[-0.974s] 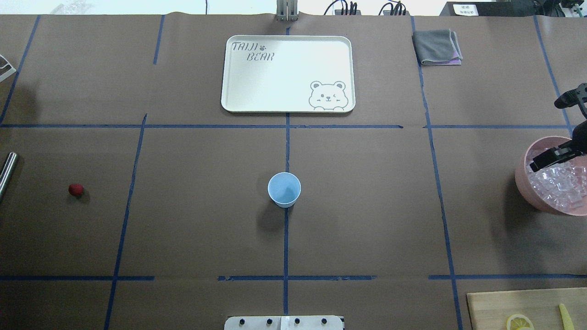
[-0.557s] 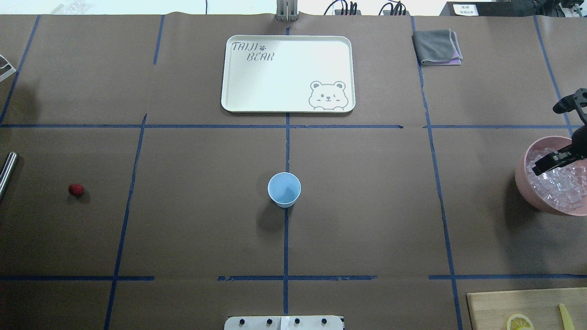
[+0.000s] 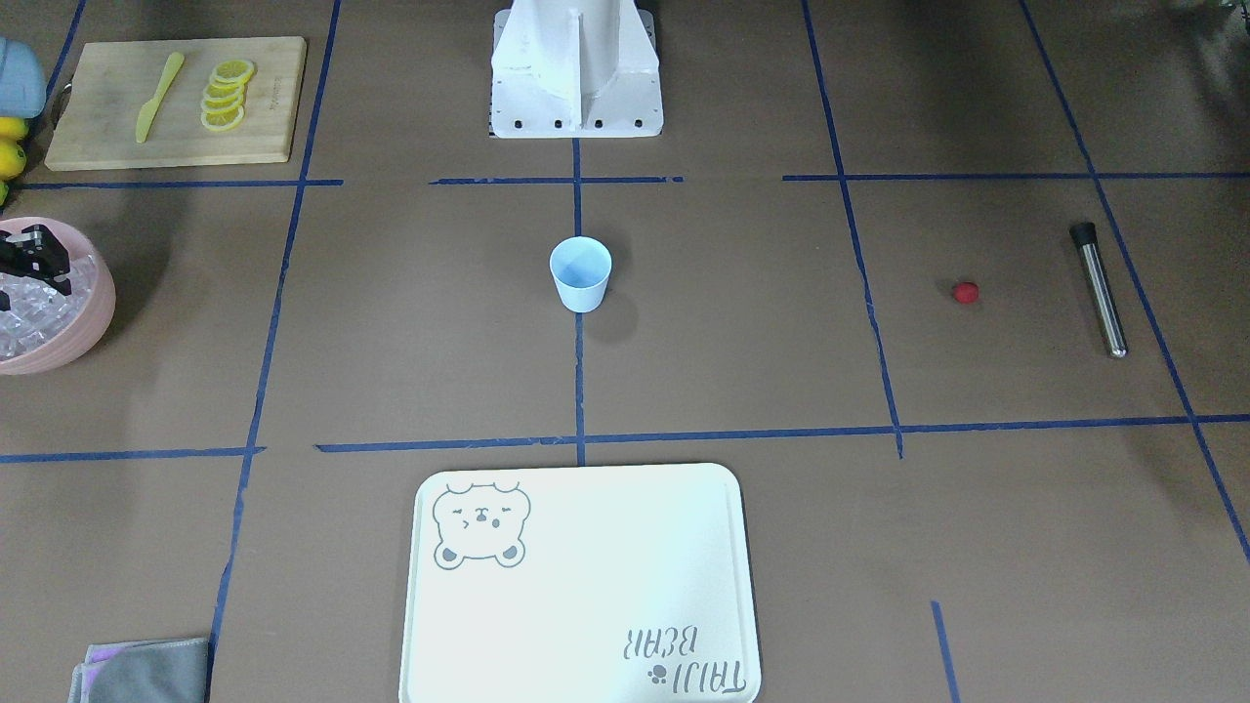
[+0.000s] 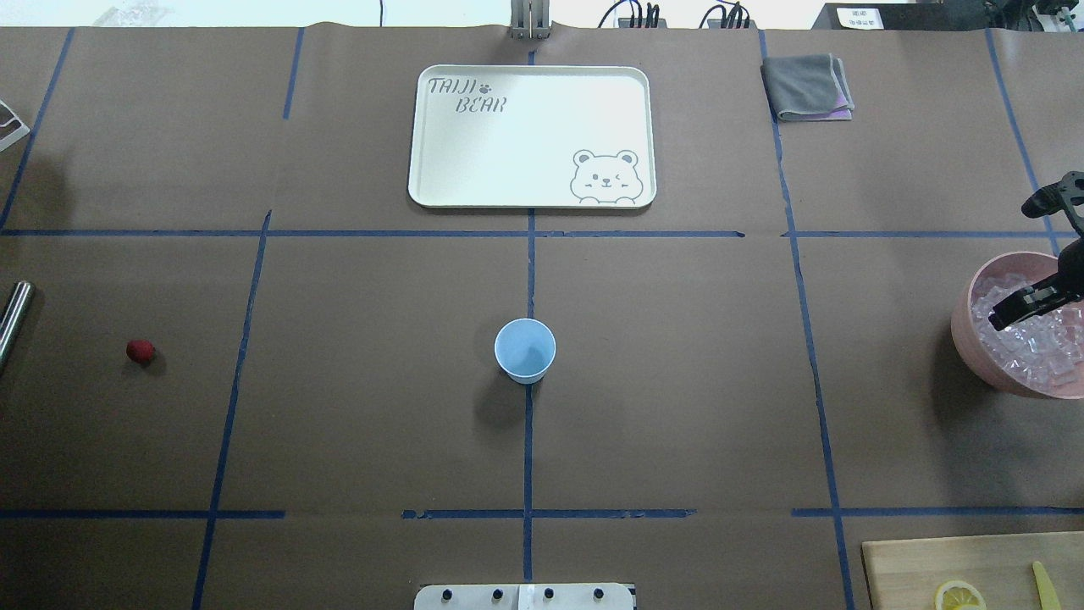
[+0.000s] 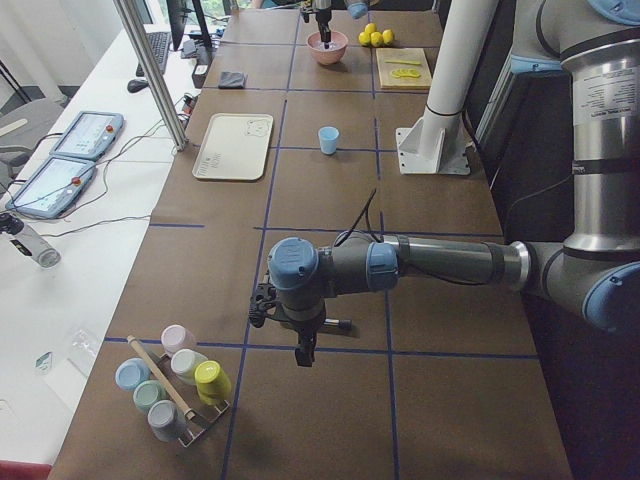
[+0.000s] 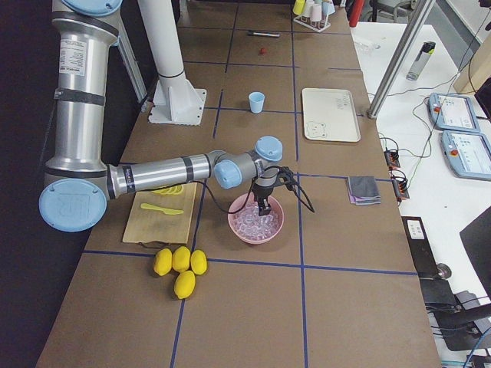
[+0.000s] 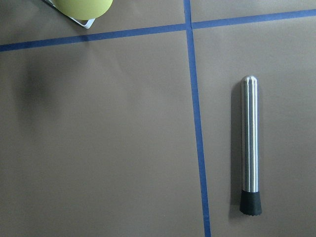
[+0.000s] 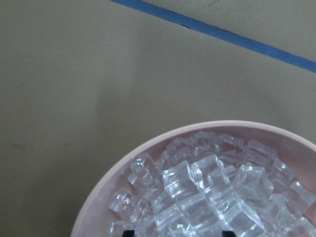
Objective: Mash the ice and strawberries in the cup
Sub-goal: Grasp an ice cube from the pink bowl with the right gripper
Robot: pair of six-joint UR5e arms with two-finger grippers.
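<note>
The pale blue cup (image 4: pixel 525 350) stands upright and empty at the table's middle, also in the front view (image 3: pixel 581 273). The red strawberry (image 4: pixel 141 351) lies alone on the table far left of it. Clear ice cubes (image 8: pixel 207 192) fill a pink bowl (image 4: pixel 965 326) at the right edge. My right gripper (image 4: pixel 1029 305) hangs over the ice, fingertips apart and empty in the right wrist view. My left gripper (image 5: pixel 303 358) hovers above the table's left end near a steel muddler (image 7: pixel 250 143); I cannot tell whether it is open or shut.
A white bear tray (image 4: pixel 532 135) lies beyond the cup and a grey cloth (image 4: pixel 807 85) at the far right. A cutting board (image 3: pixel 98 127) with lemon slices and a knife sits near the bowl. A rack of cups (image 5: pixel 175 385) stands at the left end.
My right gripper has lowered a little over the pink bowl, closer to the ice. The cup and the strawberry have not moved.
</note>
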